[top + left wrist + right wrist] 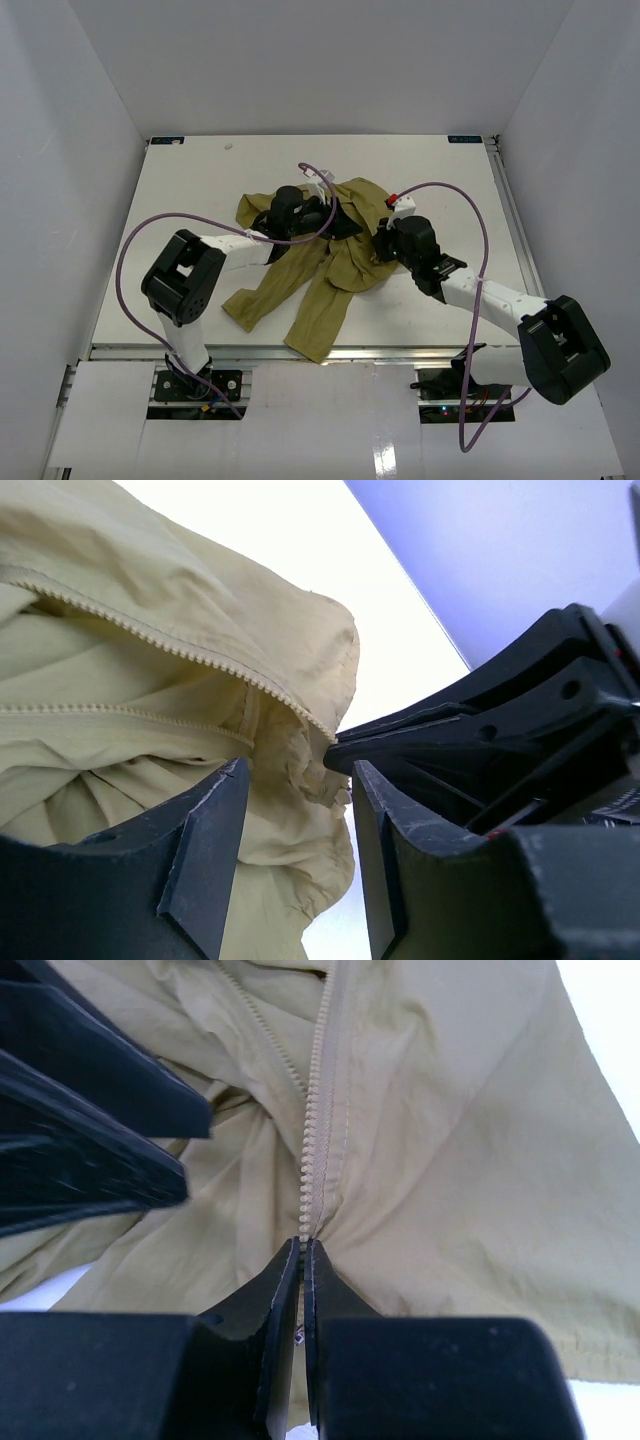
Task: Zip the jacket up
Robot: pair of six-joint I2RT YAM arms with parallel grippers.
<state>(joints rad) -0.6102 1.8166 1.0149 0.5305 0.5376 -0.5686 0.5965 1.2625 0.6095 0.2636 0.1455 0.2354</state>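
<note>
Standing by the white flat table [200, 180], I see the black two-fingered left gripper [325, 217] reaching in from the left of the top view. It hovers over the upper part of the olive-green thin cloth jacket [330, 290], which lies crumpled at mid-frame with its sleeves trailing toward the lower left. In its own wrist view the left gripper [298, 855] is released. Its fingers [205, 850] stand apart, and a bunched fold of cloth hangs loose in the gap. Two rows of the pale toothed zip [160, 640] run in from the left of that frame and converge near centre, just above the fingertips.

Further right, the black right gripper [378, 245] comes in from the lower right and meets the jacket almost nose to nose with the left one. It is clenched: in the right wrist view its fingers [275, 1300] pinch the zip line itself at lower centre. From that pinch the teeth run straight away toward the top of the frame.

That long axis is what counts. Any pull, I judge, has to follow this line, with the right gripper already on it. The left gripper [90, 1110], at the upper left just beside the zip, is best placed to pin the cloth. Whether the slider sits inside the pinch, I cannot tell.
</note>
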